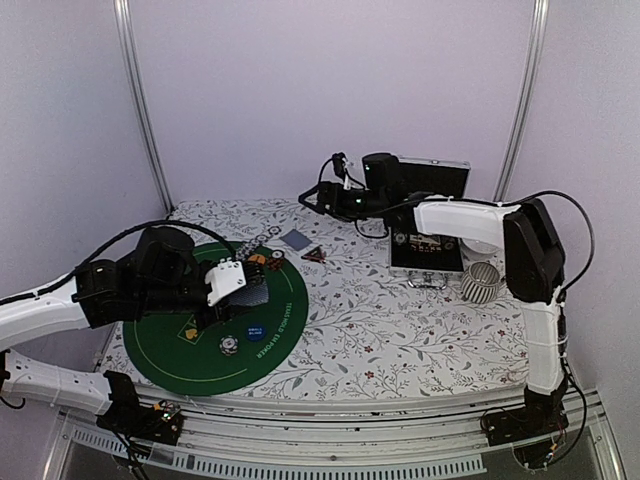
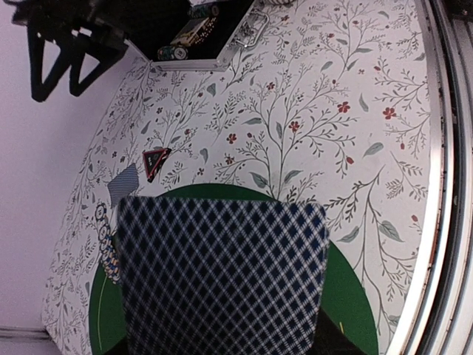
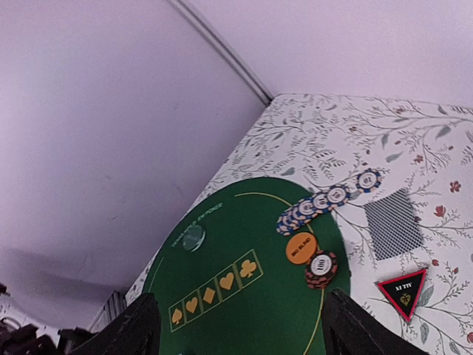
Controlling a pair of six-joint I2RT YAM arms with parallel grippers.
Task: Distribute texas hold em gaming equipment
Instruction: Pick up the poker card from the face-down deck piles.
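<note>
A grey-blue, diamond-backed playing card (image 2: 222, 277) fills the left wrist view, clamped in the left pincer (image 1: 238, 288) above the round green mat (image 1: 170, 360). A second card (image 3: 394, 223) lies flat on the flowered worktop (image 1: 380, 320) just off the mat, with one triangular marker (image 3: 403, 290) near it. One fanned row of chips (image 3: 325, 201), about six and overlapping, straddles the mat's edge. On the mat are one orange disc (image 3: 301, 248) just beside a dark chip (image 3: 321, 268), and one blue disc (image 1: 254, 331) beside another single chip (image 1: 229, 345). The left arm reaches high across the mat. The right arm rises, then stretches left above the case (image 1: 428, 215). The right pincer (image 3: 244, 329) gapes wide, holding nothing.
</note>
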